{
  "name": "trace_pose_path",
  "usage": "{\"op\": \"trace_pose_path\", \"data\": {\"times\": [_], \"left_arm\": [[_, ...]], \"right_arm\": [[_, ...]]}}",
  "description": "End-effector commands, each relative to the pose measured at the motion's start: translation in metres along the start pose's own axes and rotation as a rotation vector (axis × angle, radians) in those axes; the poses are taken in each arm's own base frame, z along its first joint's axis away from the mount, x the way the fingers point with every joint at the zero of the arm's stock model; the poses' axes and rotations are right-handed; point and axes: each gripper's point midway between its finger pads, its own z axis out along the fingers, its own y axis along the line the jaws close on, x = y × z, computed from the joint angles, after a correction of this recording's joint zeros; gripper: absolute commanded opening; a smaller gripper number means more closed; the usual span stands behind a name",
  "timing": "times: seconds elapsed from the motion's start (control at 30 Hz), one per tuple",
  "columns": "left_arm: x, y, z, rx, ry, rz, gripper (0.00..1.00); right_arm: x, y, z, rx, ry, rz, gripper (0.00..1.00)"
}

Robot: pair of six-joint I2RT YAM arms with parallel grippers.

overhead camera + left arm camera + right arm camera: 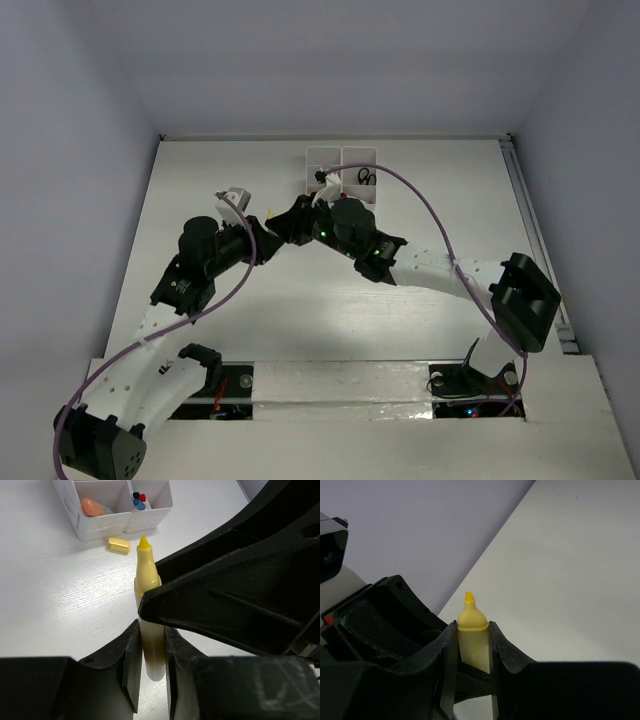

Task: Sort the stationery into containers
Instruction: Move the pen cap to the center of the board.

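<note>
An uncapped yellow highlighter with a chisel tip is held off the table by both grippers at once. My left gripper is shut on its rear end. My right gripper is shut on the barrel just below the tip. In the top view the two grippers meet left of the table's middle, left and right. The white organiser tray stands at the back centre. It also shows in the left wrist view, holding an orange eraser and capped pens.
A small yellow piece lies on the table just in front of the tray. Black-handled scissors sit in a right-hand tray compartment. A rail runs along the table's right edge.
</note>
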Motion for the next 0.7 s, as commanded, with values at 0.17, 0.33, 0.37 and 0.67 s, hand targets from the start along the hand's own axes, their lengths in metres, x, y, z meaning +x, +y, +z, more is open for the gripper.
{"op": "trace_pose_path", "data": {"times": [0.17,0.33,0.37,0.67], "left_arm": [[-0.019,-0.009,-0.006,0.023,-0.073,0.042,0.00],[-0.022,-0.010,-0.009,0.025,-0.080,0.063,0.00],[-0.023,-0.010,-0.010,0.022,-0.085,0.070,0.00],[-0.036,-0.010,-0.021,0.004,-0.136,0.106,0.00]], "right_arm": [[-0.053,0.033,-0.018,-0.054,-0.153,-0.025,0.12],[-0.060,0.018,-0.035,0.014,-0.111,-0.133,0.68],[-0.057,0.010,-0.040,0.029,-0.086,-0.157,0.70],[-0.028,-0.100,-0.090,0.294,0.128,-0.209,0.70]]}}
